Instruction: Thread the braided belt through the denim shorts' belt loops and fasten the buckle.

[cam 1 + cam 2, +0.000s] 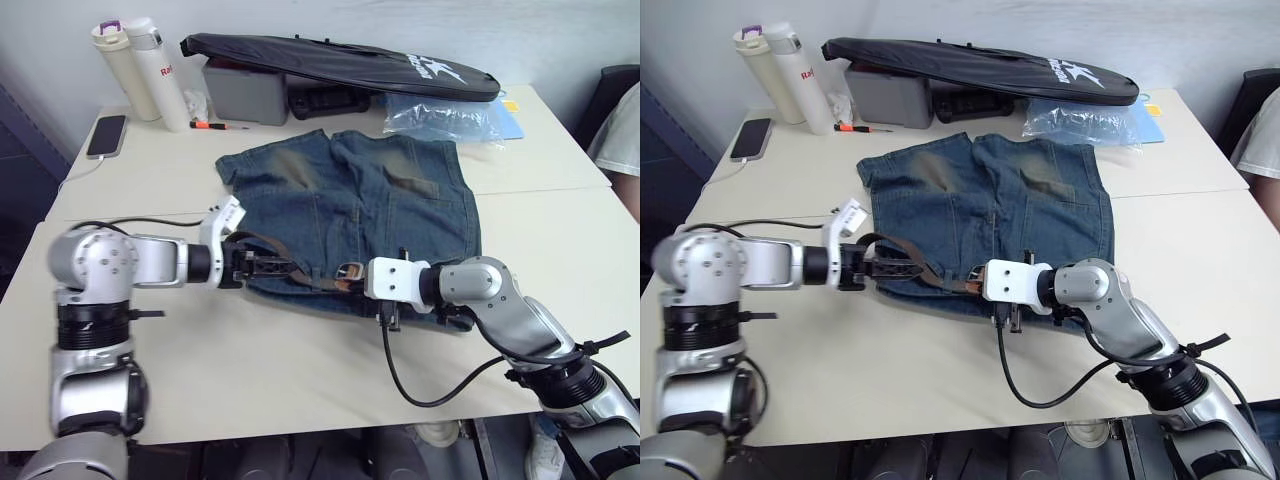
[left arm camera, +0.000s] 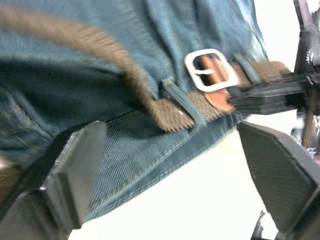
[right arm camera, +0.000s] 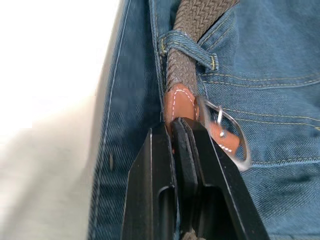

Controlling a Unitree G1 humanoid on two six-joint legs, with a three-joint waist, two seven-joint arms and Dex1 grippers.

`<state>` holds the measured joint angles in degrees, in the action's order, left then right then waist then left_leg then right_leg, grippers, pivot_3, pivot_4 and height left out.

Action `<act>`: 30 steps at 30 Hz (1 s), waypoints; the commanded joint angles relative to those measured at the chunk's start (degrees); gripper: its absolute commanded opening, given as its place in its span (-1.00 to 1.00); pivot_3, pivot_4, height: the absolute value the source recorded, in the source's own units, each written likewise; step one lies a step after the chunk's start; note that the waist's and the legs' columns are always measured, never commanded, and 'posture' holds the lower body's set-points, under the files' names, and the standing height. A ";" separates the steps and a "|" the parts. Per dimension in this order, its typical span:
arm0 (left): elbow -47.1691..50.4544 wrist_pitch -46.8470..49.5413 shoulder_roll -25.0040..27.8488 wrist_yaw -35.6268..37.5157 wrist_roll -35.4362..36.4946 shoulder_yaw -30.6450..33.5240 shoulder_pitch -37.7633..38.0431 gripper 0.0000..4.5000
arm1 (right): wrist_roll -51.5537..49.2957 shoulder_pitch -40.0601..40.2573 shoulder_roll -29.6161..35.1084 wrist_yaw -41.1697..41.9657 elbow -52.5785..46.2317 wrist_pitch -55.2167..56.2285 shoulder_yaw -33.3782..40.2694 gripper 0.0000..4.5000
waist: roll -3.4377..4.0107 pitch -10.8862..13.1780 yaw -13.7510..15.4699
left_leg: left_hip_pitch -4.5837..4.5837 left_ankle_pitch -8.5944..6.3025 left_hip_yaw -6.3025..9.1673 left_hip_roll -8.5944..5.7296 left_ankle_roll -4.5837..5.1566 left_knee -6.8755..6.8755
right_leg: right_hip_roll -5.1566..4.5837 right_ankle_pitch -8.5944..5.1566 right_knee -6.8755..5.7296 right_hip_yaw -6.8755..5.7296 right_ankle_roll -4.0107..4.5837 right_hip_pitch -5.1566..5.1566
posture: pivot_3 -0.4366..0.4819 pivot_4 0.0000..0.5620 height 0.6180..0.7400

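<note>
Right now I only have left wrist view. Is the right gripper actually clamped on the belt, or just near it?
Observer: Clamped. The right gripper is shut on the tan leather tab of the braided belt, beside the buckle.
Operator: Which edge of the shorts is that?
Observer: The waistband, at the near edge of the denim shorts; the legs point away from the robot.
Operator: Anyone close?
Observer: A person's sleeve shows beside the right edge of the table.
</note>
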<state>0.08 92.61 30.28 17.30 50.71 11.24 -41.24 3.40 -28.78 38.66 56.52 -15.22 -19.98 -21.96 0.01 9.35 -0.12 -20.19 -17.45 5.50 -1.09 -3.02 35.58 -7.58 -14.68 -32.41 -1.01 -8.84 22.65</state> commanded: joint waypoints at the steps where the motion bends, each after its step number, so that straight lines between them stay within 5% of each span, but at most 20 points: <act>1: 8.13 -0.11 11.12 14.79 10.54 -1.31 -6.99 0.98 | -2.84 -2.34 1.92 3.78 -6.10 -2.64 2.42 -1.00 | 0.00 0.01 -0.05 | -0.01 0.00 0.01 0.00 0.00 -0.01 | 0.00 0.00 0.01 0.00 0.00 0.00 | -0.05 -0.47 1.00; 5: -0.71 -9.30 8.83 16.36 0.15 -10.25 -15.09 0.98 | 1.12 -2.29 2.89 2.28 -5.44 0.20 0.92 -1.00 | -0.01 0.02 0.20 | -0.03 -0.01 0.01 0.00 0.02 0.02 | -0.01 -0.02 0.02 -0.02 0.03 0.00 | -0.05 -0.47 1.00; 9: -7.62 -22.08 9.88 21.50 -13.69 -27.53 -18.92 0.98 | 2.79 -2.18 2.77 0.86 -5.39 2.10 0.41 -1.00 | -0.02 0.02 0.51 | -0.02 -0.01 0.03 -0.02 0.04 0.07 | 0.00 -0.02 0.01 -0.05 0.04 -0.05 | -0.05 -0.47 1.00; 15: -26.17 -41.00 3.46 29.97 -30.71 -44.22 -24.94 0.19 | 6.34 -2.42 3.63 -1.17 -5.55 7.46 0.51 -1.00 | 0.05 0.02 -0.11 | 0.01 0.00 -0.09 -0.03 0.04 -0.02 | 0.02 -0.02 0.00 0.05 0.02 0.01 | -0.05 -0.47 1.00; 23: -31.08 -52.90 2.01 41.00 -40.88 -56.49 -24.76 -1.00 | 9.91 -1.89 5.01 -3.59 -6.19 12.45 1.72 -1.00 | 0.02 0.05 0.10 | -0.08 0.00 -0.16 -0.03 0.12 0.01 | 0.04 -0.02 0.03 0.08 0.01 0.09 | -0.05 -0.47 1.00; 30: -40.35 -63.29 0.08 47.35 -50.73 -56.78 -24.25 -1.00 | 9.32 -3.06 7.88 -3.10 -6.67 16.00 6.28 -1.00 | 0.06 0.02 0.03 | 0.00 -0.08 -0.21 -0.03 0.33 0.06 | 0.04 -0.06 -0.01 0.10 -0.07 -0.02 | -0.05 -0.47 1.00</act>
<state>-36.89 30.35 30.20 62.88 3.92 -43.68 -67.32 13.02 -30.56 45.40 53.62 -19.20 -5.00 -19.31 0.07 9.37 -0.08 -20.18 -17.53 5.29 -1.12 -2.68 35.65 -7.54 -14.74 -32.42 -0.91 -8.92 22.62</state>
